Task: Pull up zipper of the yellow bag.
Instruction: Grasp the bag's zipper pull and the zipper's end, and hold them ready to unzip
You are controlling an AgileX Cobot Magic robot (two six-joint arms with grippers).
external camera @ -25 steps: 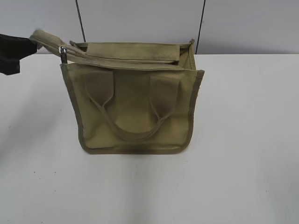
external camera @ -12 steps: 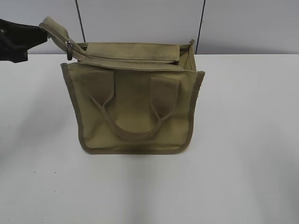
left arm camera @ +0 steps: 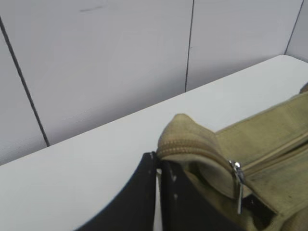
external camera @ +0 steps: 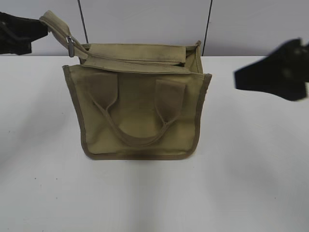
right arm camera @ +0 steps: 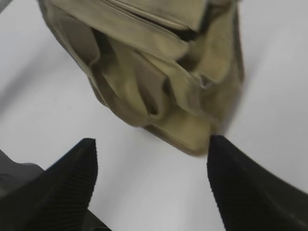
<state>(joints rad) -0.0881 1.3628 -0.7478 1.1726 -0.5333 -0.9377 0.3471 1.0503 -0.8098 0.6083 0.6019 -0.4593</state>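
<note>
The yellow bag [external camera: 140, 113] stands upright on the white table, its two strap handles hanging on the near face. My left gripper [external camera: 42, 25] is shut on the end tab of the zipper [external camera: 55, 26] tape and holds it lifted up and to the left of the bag's top left corner. The silver pull [external camera: 70, 46] hangs just below that tab; it also shows in the left wrist view [left arm camera: 237, 185] right of my left gripper [left arm camera: 158, 159]. My right gripper [external camera: 241, 77] hovers open and empty to the right of the bag. In the right wrist view my right gripper [right arm camera: 151, 159] has the bag [right arm camera: 159, 67] ahead of it.
The white table [external camera: 154, 193] spreads in front of and beside the bag. A grey panelled wall [external camera: 145, 21] runs close behind the bag.
My left gripper has lifted the zipper tab higher and a little right. My right gripper has come into the exterior view from the right.
</note>
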